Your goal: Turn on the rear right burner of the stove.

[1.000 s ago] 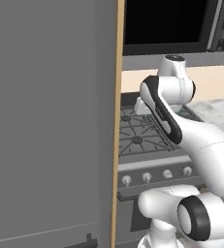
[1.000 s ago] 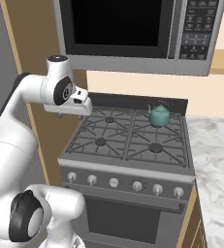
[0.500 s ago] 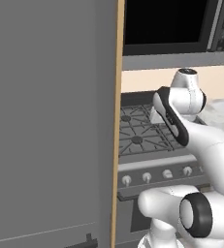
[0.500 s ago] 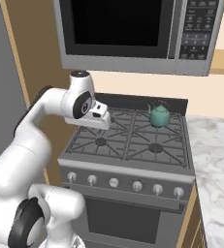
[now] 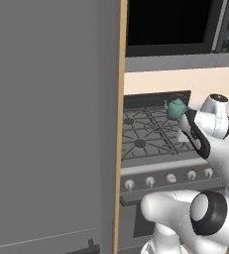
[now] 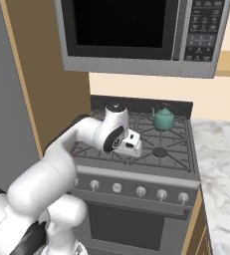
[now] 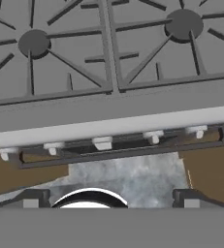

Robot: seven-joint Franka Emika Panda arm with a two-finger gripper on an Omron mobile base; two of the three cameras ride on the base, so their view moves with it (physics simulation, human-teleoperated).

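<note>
1. You have not turned any knob yet, as far as the pictures show: the gripper (image 6: 134, 143) hangs over the stove (image 6: 136, 167), above the grates near the front middle, touching nothing.
2. Its fingers stand well apart in the hand view, with nothing between them, so take the hand as spread and empty.
3. The rear right burner (image 6: 162, 127) lies at the far right of the cooktop, and a teal kettle (image 6: 163, 118) sits on it. No flame shows there, though the kettle hides most of the cap.
4. What is left, in my judgement, is nearly everything: bring the hand down to the front panel, pick the right knob from the row of knobs (image 6: 141, 190), grip it and twist.
5. Which of the six knobs serves that burner cannot be read from these pictures; no markings are legible.
6. The cooktop is grey steel under dark grid grates, with a black back rail behind.
7. A microwave (image 6: 141, 35) hangs above the stove.
8. A tall grey panel (image 5: 51, 124) with a wood edge stands to the left, and a marbled counter (image 6: 221, 164) runs to the right.
</note>
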